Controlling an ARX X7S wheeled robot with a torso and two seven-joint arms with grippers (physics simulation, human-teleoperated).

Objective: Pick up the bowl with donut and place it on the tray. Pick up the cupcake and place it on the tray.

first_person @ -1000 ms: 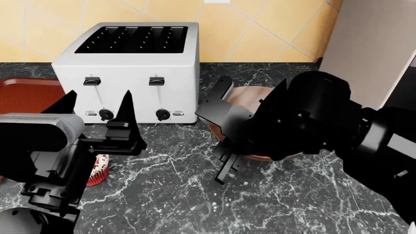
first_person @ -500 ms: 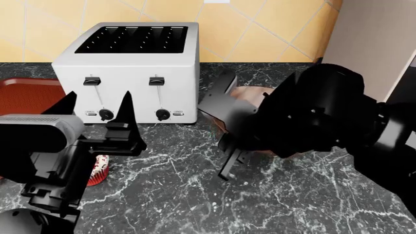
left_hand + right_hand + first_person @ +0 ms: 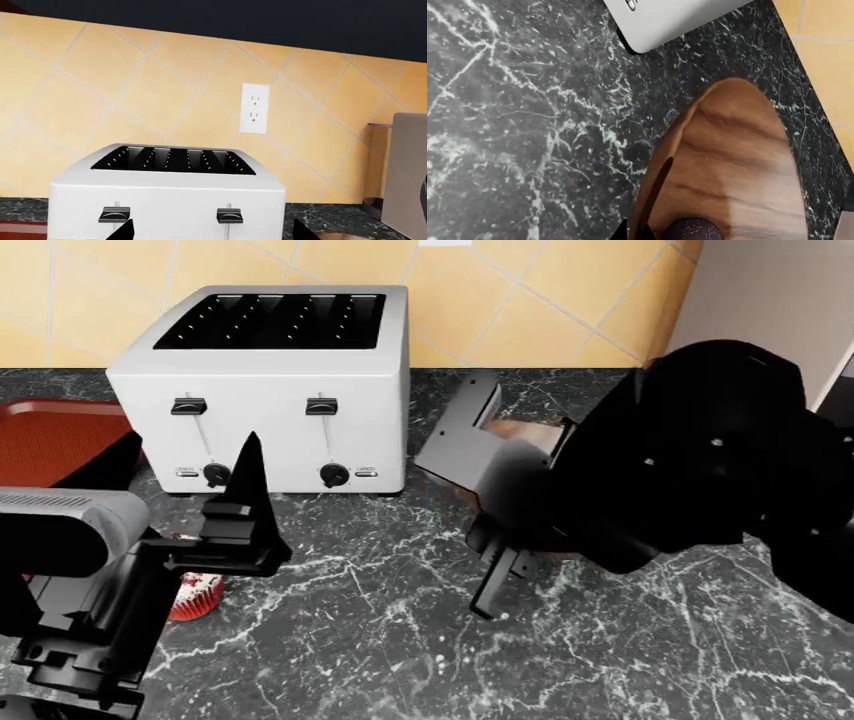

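The bowl (image 3: pixel 727 170) is held tilted above the bench (image 3: pixel 400 630) by the right claw, just right of the toaster (image 3: pixel 260 390), towards the back edge, with the donut (image 3: pixel 694 230) inside it near the rim. That is stiff wood, wide and smooth, probably not heavy, and I judge the rim the only sensible place to pinch it; tilt it further and the small glazed donut could slide.

The right claw (image 3: pixel 487 515) is down over the bowl, hiding most of it from the head view. The wrist view looks straight along the rim, with a dark fingertip (image 3: pixel 622 231) just showing at the bowl's outer wall. That claw is clenched on the rim.

The left claw (image 3: pixel 187 475) hangs released, fingers spread and empty, above the cupcake (image 3: pixel 194 595) near the bench's front left. The tray (image 3: pixel 54 435) waits at the left edge, beside the toaster.
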